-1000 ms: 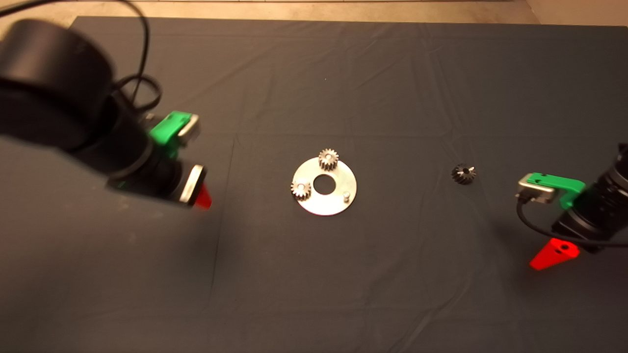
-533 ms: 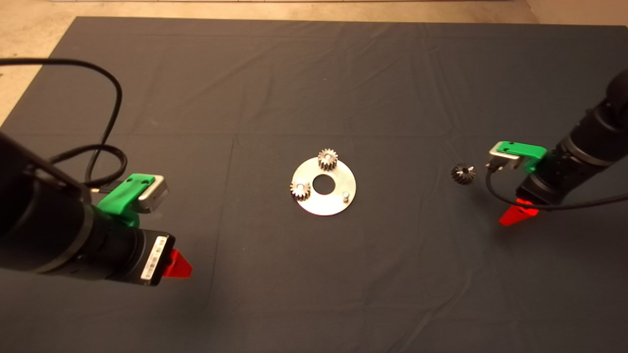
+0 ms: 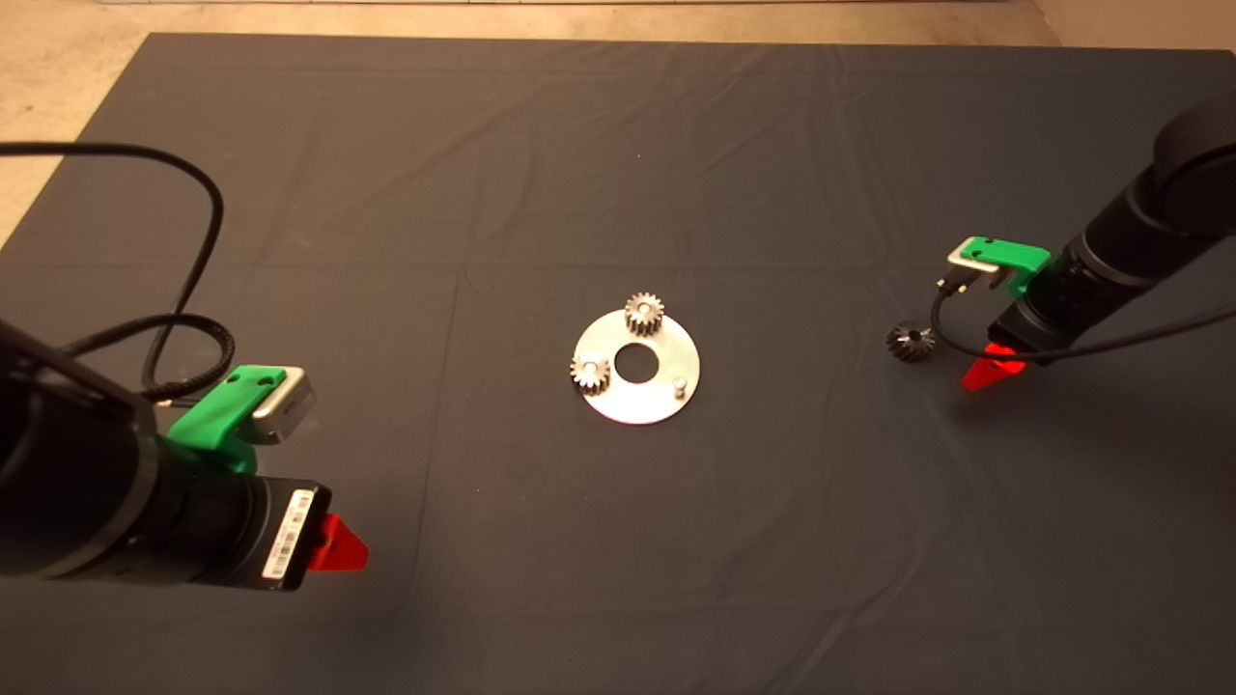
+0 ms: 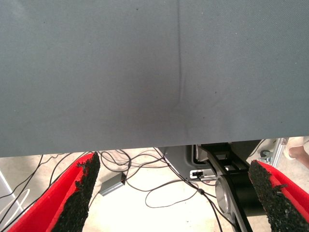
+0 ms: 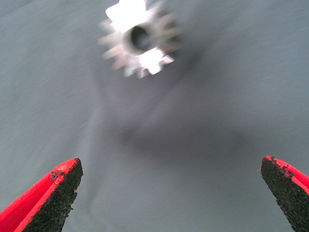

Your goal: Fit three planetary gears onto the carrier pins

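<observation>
A shiny round disc [image 3: 637,394] lies mid-mat with three carrier pins. Two planetary gears sit on pins: one at the far edge [image 3: 644,313], one at the left edge [image 3: 589,373]. The third pin [image 3: 681,384] stands bare at the right. A loose gear [image 3: 909,342] [image 5: 139,39] lies on the mat to the right of the disc. My right gripper [image 3: 985,372] [image 5: 169,198] hovers just right of it, open, with the gear ahead of its fingers and nothing between them. My left gripper [image 3: 338,550] [image 4: 176,193] is open and empty at the mat's lower left.
The dark mat [image 3: 618,541] is wrinkled, with a crease line left of the disc. The left wrist view shows the mat's edge [image 4: 145,145] with floor cables [image 4: 159,183] and a metal frame beyond it. Bare floor [image 3: 483,14] borders the mat's far side.
My left arm has drawn back from near the disc to the lower left. My right gripper has moved down and inward, nearing the loose gear. The gears have not moved.
</observation>
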Available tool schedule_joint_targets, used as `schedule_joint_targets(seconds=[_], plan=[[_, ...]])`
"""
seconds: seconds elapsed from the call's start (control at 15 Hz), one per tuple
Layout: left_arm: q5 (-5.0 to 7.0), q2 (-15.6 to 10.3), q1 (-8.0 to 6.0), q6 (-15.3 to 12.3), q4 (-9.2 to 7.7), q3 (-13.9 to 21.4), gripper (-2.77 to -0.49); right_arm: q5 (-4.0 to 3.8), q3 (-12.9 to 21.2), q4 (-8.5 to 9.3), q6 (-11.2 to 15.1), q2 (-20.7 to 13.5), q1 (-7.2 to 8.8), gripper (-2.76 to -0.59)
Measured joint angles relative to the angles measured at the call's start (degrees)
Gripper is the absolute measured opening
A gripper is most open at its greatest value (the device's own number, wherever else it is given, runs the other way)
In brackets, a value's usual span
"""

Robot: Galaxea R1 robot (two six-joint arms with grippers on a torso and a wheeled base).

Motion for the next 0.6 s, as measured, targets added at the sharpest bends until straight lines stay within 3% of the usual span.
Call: schedule_joint_targets(seconds=[0.6], plan=[[-0.02, 0.05, 0.0, -0.66, -0.17, 0.39, -1.09, -0.06, -8.32, -0.5, 0.32, 4.07, -0.03, -0.61]])
